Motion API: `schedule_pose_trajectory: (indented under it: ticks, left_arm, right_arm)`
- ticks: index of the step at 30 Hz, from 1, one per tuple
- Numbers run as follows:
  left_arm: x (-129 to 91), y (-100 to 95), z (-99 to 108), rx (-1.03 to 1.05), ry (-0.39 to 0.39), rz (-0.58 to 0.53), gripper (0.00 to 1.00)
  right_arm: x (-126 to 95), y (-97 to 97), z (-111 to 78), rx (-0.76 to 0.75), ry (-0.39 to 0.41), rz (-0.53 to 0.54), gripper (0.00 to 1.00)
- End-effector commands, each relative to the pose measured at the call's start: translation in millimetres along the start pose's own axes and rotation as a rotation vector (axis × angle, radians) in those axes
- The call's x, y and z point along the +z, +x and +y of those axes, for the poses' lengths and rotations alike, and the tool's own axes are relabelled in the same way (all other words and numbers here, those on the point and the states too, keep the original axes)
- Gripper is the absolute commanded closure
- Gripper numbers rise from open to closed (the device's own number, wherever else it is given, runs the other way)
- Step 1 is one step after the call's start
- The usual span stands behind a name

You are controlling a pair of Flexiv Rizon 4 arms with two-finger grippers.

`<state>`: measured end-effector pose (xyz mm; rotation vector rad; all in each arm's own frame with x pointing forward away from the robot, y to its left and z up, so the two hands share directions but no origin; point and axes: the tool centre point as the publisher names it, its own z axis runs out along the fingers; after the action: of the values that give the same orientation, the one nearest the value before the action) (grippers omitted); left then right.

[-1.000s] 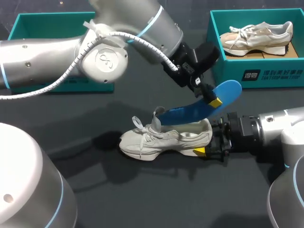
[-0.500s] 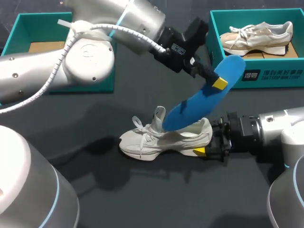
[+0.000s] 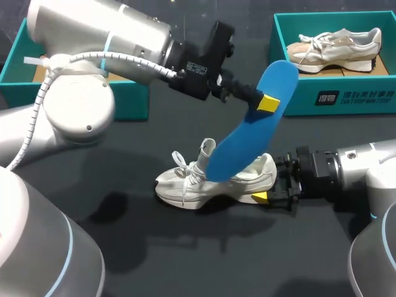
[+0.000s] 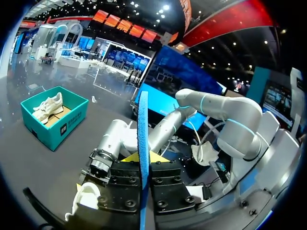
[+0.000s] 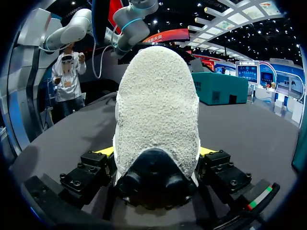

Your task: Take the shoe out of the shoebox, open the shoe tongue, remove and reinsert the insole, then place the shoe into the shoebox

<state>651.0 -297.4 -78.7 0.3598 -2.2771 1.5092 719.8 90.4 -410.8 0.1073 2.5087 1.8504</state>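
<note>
Left claw (image 3: 266,103) clamped, held high; right claw (image 3: 273,185) clamped, low and level.

Blue foam insole (image 3: 247,127) covers part of the opening of the white lace-up shoe (image 3: 185,182); the heel masks the far finger of the right jaws. Left arm (image 3: 111,37) hides much of the teal cardboard shoebox (image 3: 133,105). From the right wrist, toe unseen behind heel

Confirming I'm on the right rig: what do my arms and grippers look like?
Left arm and right arm: rounded silver-grey shells, light-blue joint rings. A white corrugated cable runs along the left. Left gripper and right gripper: black, bolted bodies, yellow tips.
</note>
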Motion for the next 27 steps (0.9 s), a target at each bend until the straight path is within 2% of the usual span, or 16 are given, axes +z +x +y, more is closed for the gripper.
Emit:
schedule_pose_trajectory:
  ticks: [1, 7, 10, 20, 24, 27]
  left_arm:
    - [-13, 10.7, 6, -0.016, 0.111, 0.061, 1.0]
    - [-37, 37.9, 11, -0.01, 0.244, 0.042, 1.0]
    - [-59, 63.9, 6, -0.02, 0.285, 0.068, 1.0]
    - [-59, 63.9, 6, -0.02, 0.285, 0.068, 1.0]
    - [-65, 64.5, 11, -0.05, 0.34, 0.094, 1.0]
    - [-66, 68.6, 15, -0.058, 0.344, 0.089, 1.0]
  right_arm:
    - [1, 1.0, 1.2, 0.0, 0.004, -0.001, 1.0]
    - [1, 1.0, 1.2, 0.0, 0.004, -0.001, 1.0]
    - [1, 1.0, 1.2, 0.0, 0.004, -0.001, 1.0]
    - [1, 1.0, 1.2, 0.0, 0.004, -0.001, 1.0]
    - [1, 1.0, 1.2, 0.0, 0.004, -0.001, 1.0]
    - [1, 1.0, 1.2, 0.0, 0.004, -0.001, 1.0]
